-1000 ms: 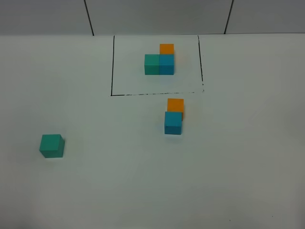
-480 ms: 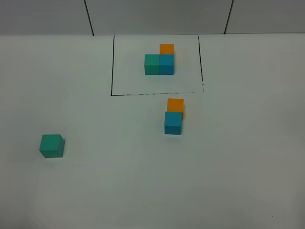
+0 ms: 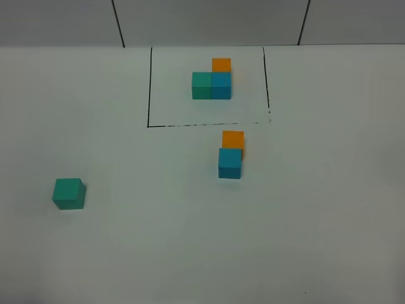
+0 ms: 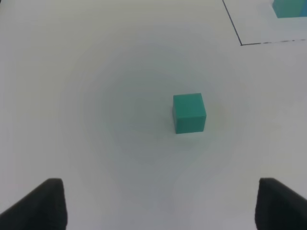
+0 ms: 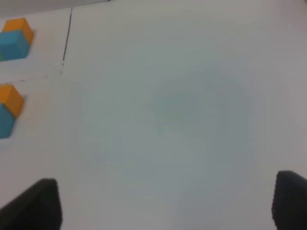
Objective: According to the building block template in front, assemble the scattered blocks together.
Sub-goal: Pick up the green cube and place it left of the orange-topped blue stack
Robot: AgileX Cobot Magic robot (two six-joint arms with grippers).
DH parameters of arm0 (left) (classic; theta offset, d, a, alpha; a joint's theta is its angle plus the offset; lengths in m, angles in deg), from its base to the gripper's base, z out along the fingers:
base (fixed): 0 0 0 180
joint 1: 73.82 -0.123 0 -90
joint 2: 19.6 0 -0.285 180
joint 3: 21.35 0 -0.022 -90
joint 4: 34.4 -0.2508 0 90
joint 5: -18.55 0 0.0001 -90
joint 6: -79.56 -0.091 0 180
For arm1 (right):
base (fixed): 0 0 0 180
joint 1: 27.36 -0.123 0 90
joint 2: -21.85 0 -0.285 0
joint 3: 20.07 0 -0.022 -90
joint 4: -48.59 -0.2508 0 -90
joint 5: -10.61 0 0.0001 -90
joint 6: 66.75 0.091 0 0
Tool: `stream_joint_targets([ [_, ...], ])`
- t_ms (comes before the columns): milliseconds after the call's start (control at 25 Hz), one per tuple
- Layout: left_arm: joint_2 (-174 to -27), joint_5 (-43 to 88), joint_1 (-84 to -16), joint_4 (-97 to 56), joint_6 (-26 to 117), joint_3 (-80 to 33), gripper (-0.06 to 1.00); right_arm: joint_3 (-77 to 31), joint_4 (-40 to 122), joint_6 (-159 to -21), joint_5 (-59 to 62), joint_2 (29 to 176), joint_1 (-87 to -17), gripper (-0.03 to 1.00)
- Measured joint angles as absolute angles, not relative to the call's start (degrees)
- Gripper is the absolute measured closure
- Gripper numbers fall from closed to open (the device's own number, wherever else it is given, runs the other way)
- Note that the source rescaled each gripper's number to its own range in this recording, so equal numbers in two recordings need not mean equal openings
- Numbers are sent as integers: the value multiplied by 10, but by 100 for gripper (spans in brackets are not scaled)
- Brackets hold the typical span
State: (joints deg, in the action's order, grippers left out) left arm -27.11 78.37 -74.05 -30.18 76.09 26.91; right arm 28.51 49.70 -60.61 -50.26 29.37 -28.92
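Fingers point(image 4: 45, 206) spread wide and bare on your left gripper point(image 4: 163, 206), nothing between them. It's the same story on the right gripper point(image 5: 163, 203): jaws apart, holding only air over the table point(image 3: 329, 209). Out ahead of the left fingers sits the teal-green cube point(image 4: 189, 112), flat on the surface, untouched and roughly centred between the two tips. Measure everything off the building block template point(image 3: 212, 81). That teal-green cube lies well apart from it, off to the near left in the high view, far outside the black frame point(image 3: 149, 88). The blue cube point(image 3: 230, 163) and orange cube point(image 3: 233, 139) sit just outside the frame's near edge, close to the template and touching each other. Orange is on the far side of blue, just as the template has it, though a little offset sideways. So two of three look placed, and I'd call the step in hand the fetch of the last block. Your next move, as I read it: bring the left gripper down over the teal-green cube, square the fingers to its faces and close. Then carry it toward the template and set it flush against the blue cube's left face, matching the template's teal-beside-blue row. Mind you don't nudge that pair on arrival.
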Motion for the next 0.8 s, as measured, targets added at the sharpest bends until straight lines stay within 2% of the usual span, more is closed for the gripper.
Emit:
stream_joint_targets([
  [160,-276,784,-741,-302,761,269,18,285,497,-606,-503,294,-289,19],
  [320,-353,766,-741,-306,761,260,17,285,497,-606,-503,294,-289,19],
  [480,-515,737,-741,-302,766,236,12,285,496,-606,-503,292,-289,19],
  [800,-890,710,-740,-257,779,120,11,285,496,-606,-503,292,-289,19],
])
